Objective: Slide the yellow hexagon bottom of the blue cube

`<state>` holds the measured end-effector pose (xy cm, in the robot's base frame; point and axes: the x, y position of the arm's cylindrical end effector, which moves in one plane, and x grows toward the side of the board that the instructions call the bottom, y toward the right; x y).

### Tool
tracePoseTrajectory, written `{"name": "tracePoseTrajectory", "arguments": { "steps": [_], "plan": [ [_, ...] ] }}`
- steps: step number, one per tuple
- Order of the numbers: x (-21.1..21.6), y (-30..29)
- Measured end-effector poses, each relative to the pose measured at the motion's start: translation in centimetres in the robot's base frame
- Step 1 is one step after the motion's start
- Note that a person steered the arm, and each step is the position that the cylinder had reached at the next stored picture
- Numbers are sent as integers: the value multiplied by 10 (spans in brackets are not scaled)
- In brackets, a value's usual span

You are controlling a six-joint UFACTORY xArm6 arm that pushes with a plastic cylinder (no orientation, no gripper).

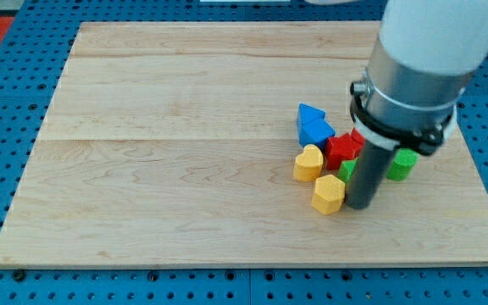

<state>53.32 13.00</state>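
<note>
The yellow hexagon (329,194) lies on the wooden board (185,144) at the lower right. My tip (361,205) rests on the board right beside the hexagon's right side, touching or nearly touching it. The blue cube (318,132) sits above, with a blue triangle-shaped block (309,113) against its upper left. A yellow heart-shaped block (308,163) lies between the blue cube and the hexagon. The rod hides part of the blocks behind it.
A red block (342,150) sits right of the blue cube. A green block (402,165) shows to the rod's right, and a sliver of another green block (347,169) to its left. The arm's large body (418,68) covers the board's upper right.
</note>
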Motion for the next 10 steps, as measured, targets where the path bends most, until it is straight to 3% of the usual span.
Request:
{"name": "tracePoseTrajectory", "arguments": {
  "steps": [4,5,6,10],
  "plan": [
    [49,30],
    [41,-27],
    [24,-41],
    [-25,-27]
  ]
}}
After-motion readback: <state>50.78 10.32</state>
